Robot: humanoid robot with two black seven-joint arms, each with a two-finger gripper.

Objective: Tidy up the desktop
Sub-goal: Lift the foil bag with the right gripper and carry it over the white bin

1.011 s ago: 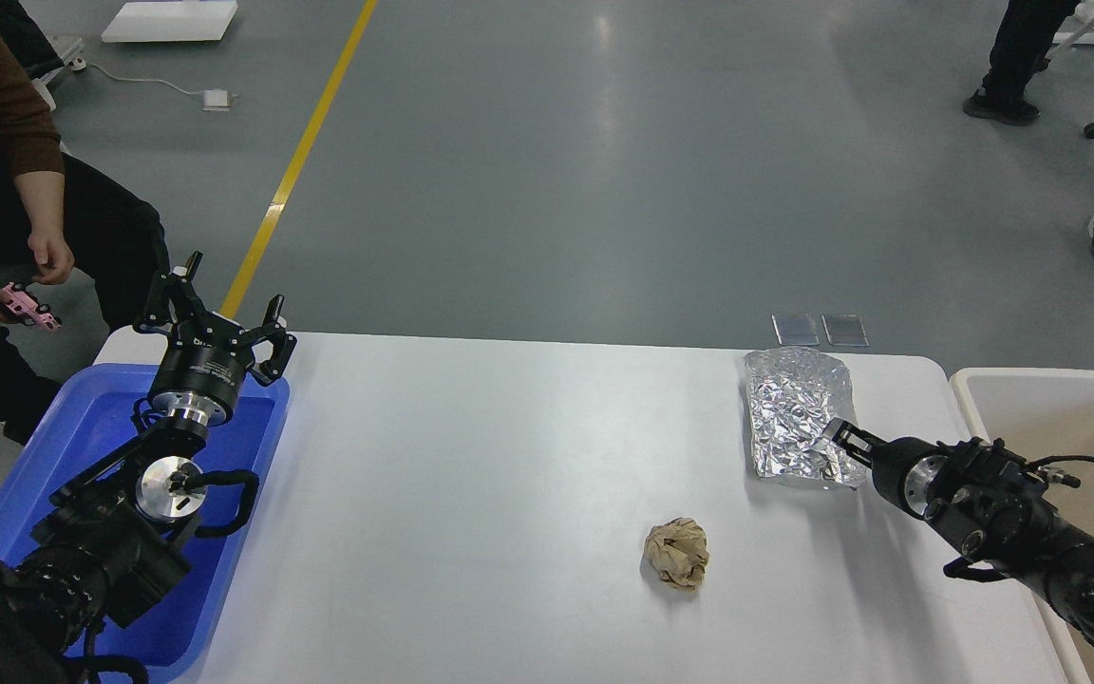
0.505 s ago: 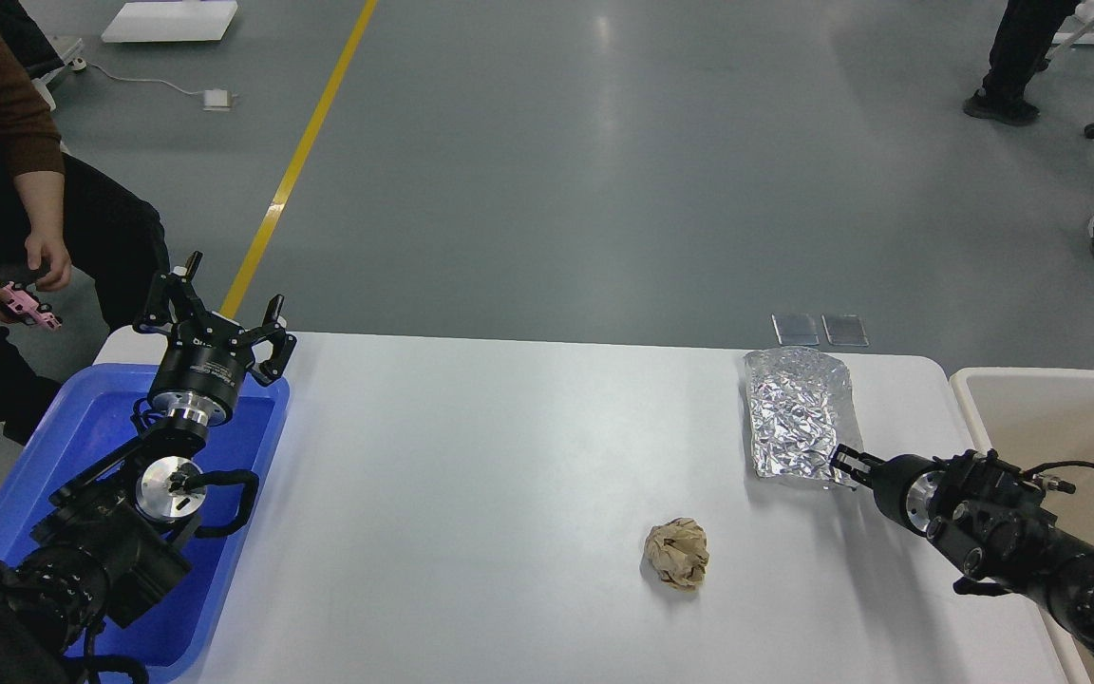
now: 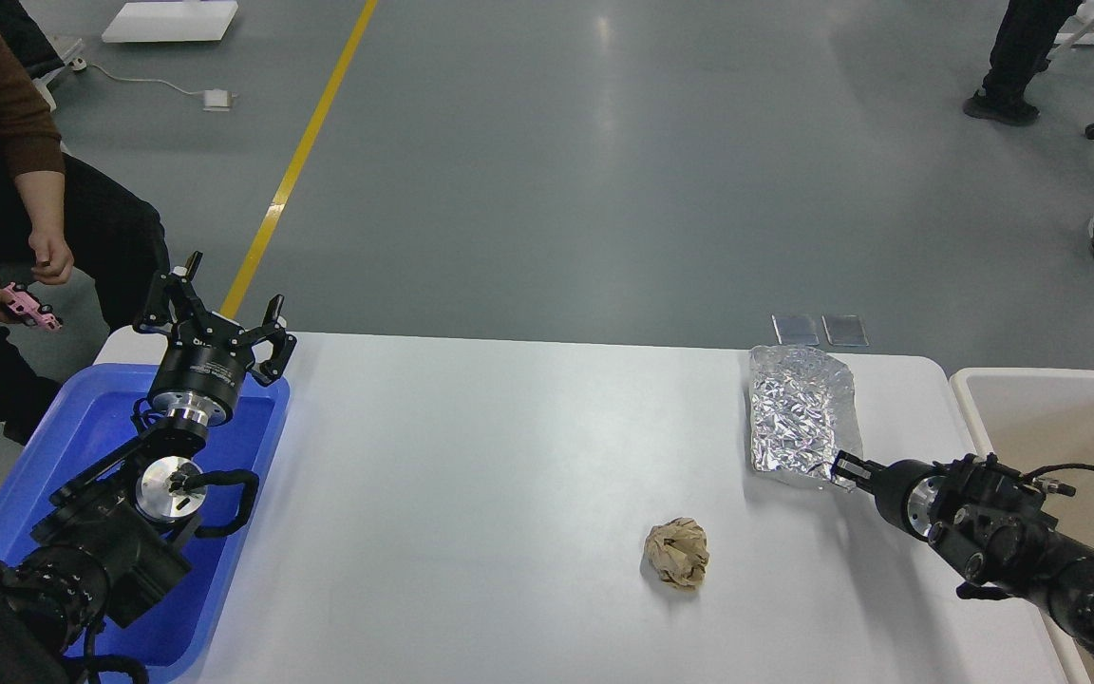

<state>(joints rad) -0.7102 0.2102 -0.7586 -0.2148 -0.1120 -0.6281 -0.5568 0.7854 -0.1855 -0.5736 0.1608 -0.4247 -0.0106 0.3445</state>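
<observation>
The white desktop [image 3: 509, 456] carries a crumpled sheet of silver foil [image 3: 799, 408] at the far right and a crumpled brown paper ball [image 3: 677, 553] nearer the front. My right gripper [image 3: 843, 467] sits at the foil's near right corner, its fingers closed on the foil's edge. My left gripper [image 3: 216, 315] is open and empty, held above the far end of the blue tray [image 3: 53, 446].
A beige bin [image 3: 1060, 408] stands off the desktop's right edge, under my right arm. The blue tray lies along the left edge. A seated person [image 3: 25, 218] is at the far left, and others stand at the far right on the floor.
My right gripper has drawn back toward me to the foil's near corner and closed there. The foil has shifted slightly. The left arm has not moved.
</observation>
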